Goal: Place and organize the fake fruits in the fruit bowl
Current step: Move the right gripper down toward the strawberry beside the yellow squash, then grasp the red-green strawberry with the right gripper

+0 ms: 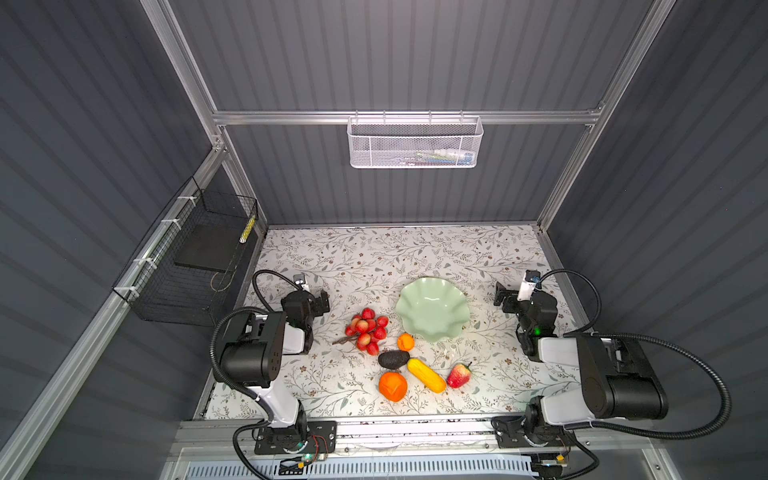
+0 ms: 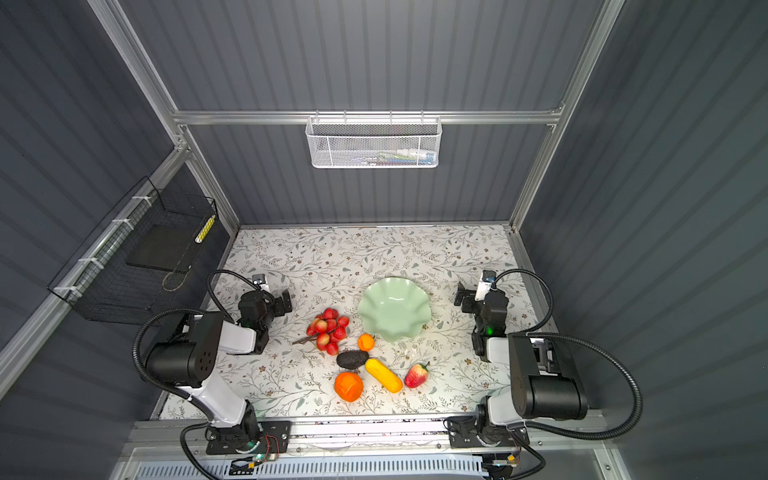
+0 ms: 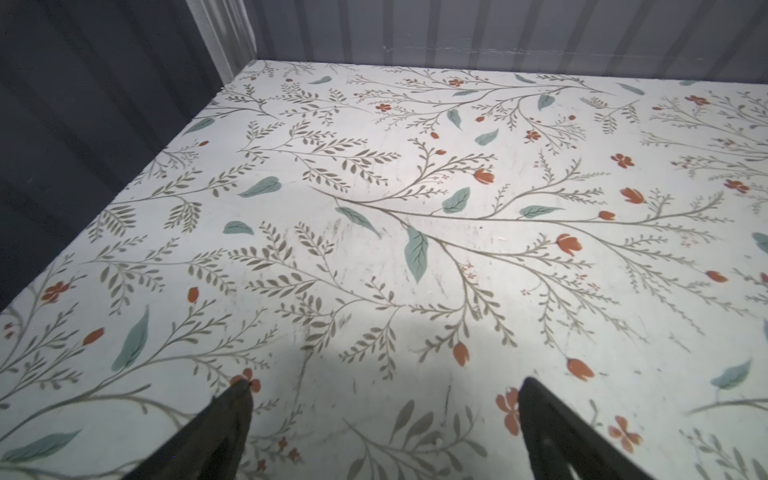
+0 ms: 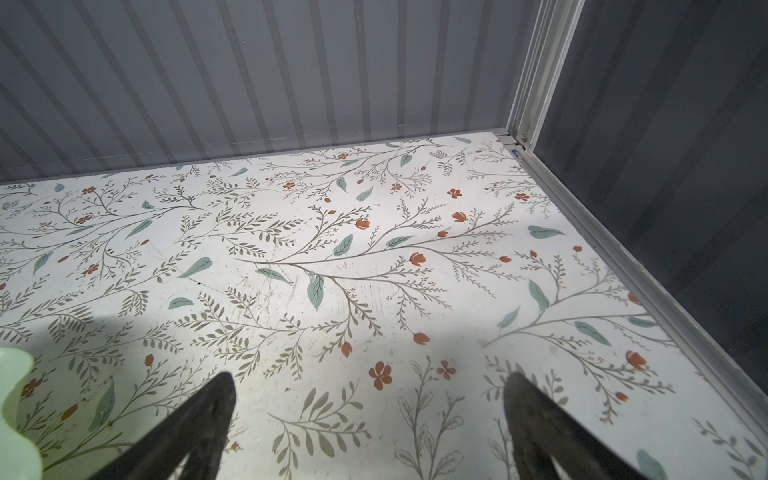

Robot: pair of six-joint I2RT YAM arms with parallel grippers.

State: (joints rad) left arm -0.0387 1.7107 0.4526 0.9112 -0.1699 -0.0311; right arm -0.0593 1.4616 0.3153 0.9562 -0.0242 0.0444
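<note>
Lying just beside fruit bowl [image 1: 432, 309]: fake fruits [image 1: 426, 376] | left gripper [image 3: 384, 386] apart from bowl, fingers [image 3: 232, 424] spread | right gripper [image 4: 370, 380] near bowl, fingers [image 4: 208, 415] spread

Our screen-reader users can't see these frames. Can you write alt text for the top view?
An empty pale green bowl sits on a floral table; beside it lie a red berry bunch, a small orange, a large orange, an avocado, a long yellow piece and a strawberry, all fake. The left gripper and right gripper flank them, open and empty.
</note>
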